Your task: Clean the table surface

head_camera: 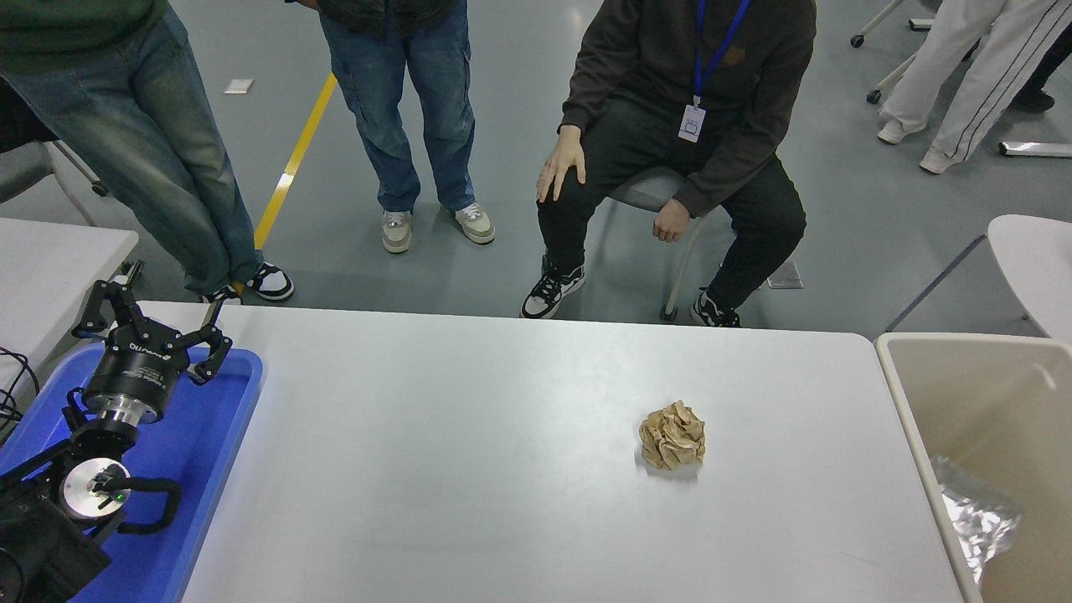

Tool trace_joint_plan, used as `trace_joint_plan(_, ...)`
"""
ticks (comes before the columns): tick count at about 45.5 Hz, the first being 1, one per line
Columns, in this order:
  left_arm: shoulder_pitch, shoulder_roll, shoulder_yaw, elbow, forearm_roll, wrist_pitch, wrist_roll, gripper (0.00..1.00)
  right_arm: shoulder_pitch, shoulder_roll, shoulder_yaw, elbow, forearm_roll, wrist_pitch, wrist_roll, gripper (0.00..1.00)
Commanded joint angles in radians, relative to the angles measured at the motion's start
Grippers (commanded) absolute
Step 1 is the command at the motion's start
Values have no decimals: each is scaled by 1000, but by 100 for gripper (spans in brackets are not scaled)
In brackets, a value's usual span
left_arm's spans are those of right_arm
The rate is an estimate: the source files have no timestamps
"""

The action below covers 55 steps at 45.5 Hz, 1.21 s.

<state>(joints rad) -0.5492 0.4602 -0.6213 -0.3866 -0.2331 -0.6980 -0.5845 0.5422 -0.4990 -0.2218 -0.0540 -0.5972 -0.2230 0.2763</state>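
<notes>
The white desk [469, 469] is carrying one paper ball [672, 435] far right of the parked, wide-open left claw [151, 322], probably needing a centred, firm pinch.

On my feed the table surface [469, 469] reads smooth, matt white, with a soft sheen near its middle. The brown paper ball [672, 435] is dry and rough, heavily creased. The blue tray [219, 435] looks like glossy moulded plastic. The left gripper [149, 323] is matt black, on a brushed-metal wrist ring [117, 407]. The beige bin [997, 402] looks like smooth, dull plastic; the foil [971, 515] in it is crinkled, shiny silver.
</notes>
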Motion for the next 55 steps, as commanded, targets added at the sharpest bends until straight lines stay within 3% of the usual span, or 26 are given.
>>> trace_joint_plan(1, 0, 0, 0, 0, 0, 0, 0, 100, -1, -4, -7, 0, 50, 10, 0, 100)
trace_joint_plan(11, 0, 0, 0, 0, 0, 0, 0, 100, 13, -7, 5, 2, 56, 22, -2, 100)
trace_joint_plan(40, 0, 0, 0, 0, 0, 0, 0, 100, 62, -9, 27, 22, 353, 51, -3, 100)
trace_joint_plan(55, 0, 0, 0, 0, 0, 0, 0, 100, 90, -156, 567, 307, 346, 51, 6, 100)
